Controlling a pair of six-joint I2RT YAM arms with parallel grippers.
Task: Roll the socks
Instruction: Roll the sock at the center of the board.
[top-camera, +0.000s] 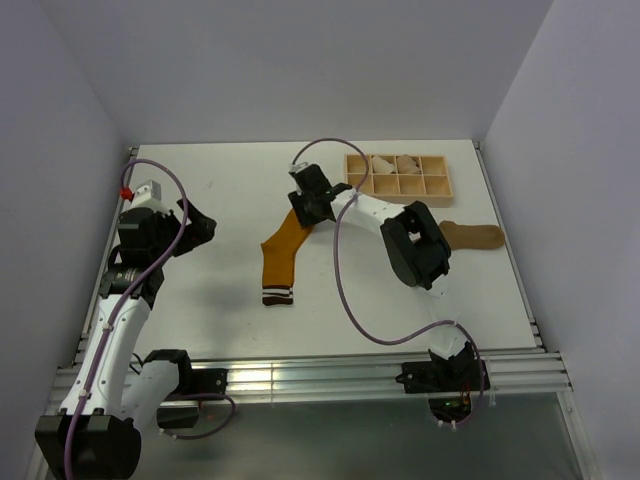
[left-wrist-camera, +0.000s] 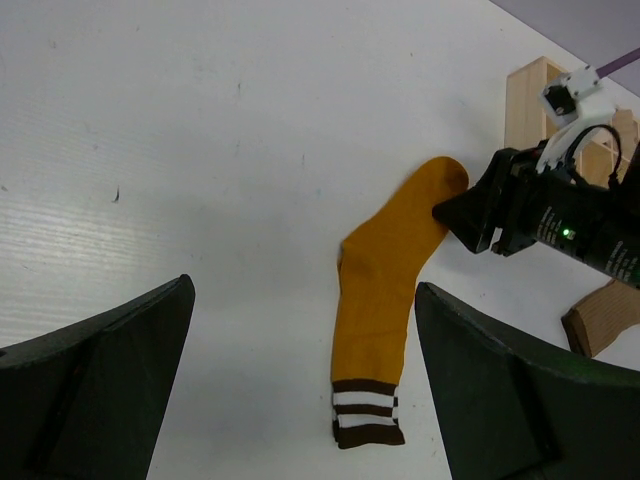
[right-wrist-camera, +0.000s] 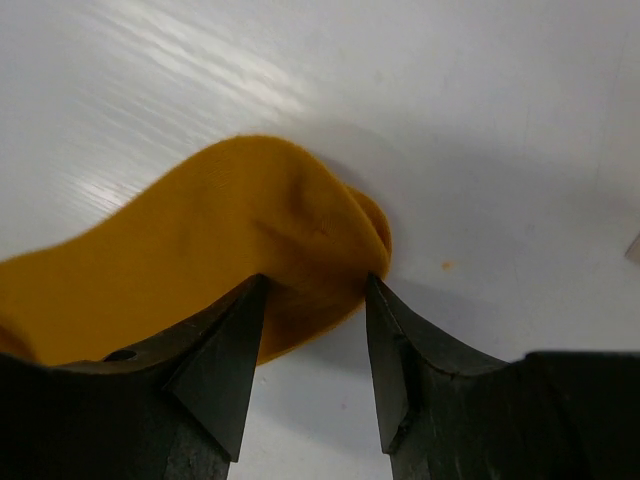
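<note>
**Mustard-orange sock** (top-camera: 283, 255), striped cuff. Laid flat on the white counter (top-camera: 220, 300) at centre of the overhead view, cuff toward the lower edge, toe toward the upper right. Stretched out lengthwise, probably so a roll can start at the toe.

**Tan-brown sock** (top-camera: 478, 236). Flat at centre right of the overhead view, partly hidden behind the right arm and well apart from the first. Apparently left aside until its turn.

**Right pincer** (right-wrist-camera: 315, 300). Set down over the mustard toe, jaws roughly halfway apart, toe fabric lying between them. No firm clamp visible. Judged placed to pinch the toe for the first turn.

**Left pincer** (left-wrist-camera: 303, 290). Spread to full width, holding nothing, hovering at centre left of the overhead view and facing the sock. Judged held back to steady the cuff end.

**Wooden tray** (top-camera: 400, 197). Upper right, pale bundles in some compartments. Likely destination for finished rolls.
</note>
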